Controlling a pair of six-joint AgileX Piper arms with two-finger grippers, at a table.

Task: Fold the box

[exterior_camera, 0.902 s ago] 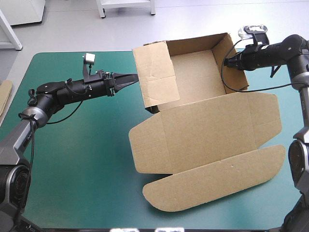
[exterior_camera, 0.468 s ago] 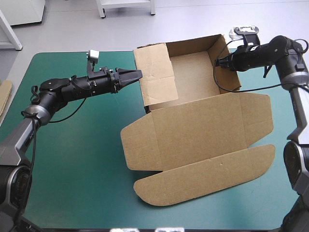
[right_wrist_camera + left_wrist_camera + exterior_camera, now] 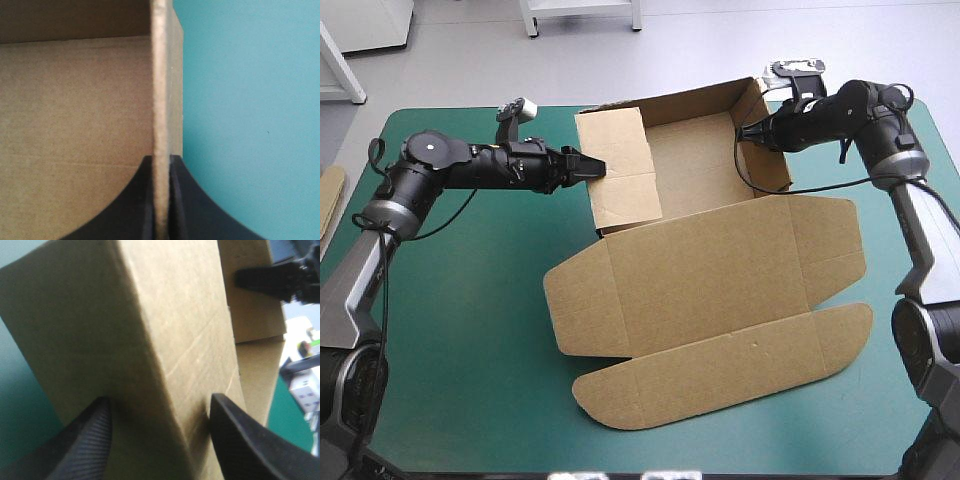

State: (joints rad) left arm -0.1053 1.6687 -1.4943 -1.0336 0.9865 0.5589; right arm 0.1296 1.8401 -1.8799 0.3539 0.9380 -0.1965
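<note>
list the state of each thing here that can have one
brown cardboard box: open tray, walls raised, lid flat on the teal-green table cover
left black fin-fingered end effector: open, fingers outside the box at the left wall's folded top edge
right black fin-fingered end effector: shut on the box's right wall
spare brown board at the table's left edge: lying flat, mostly out of view

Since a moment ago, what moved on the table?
The box slid toward the table's left edge, and the right hand went with it. The right hand stays clamped on its right wall; the left hand stays at the left wall. The lid still lies flat.
</note>
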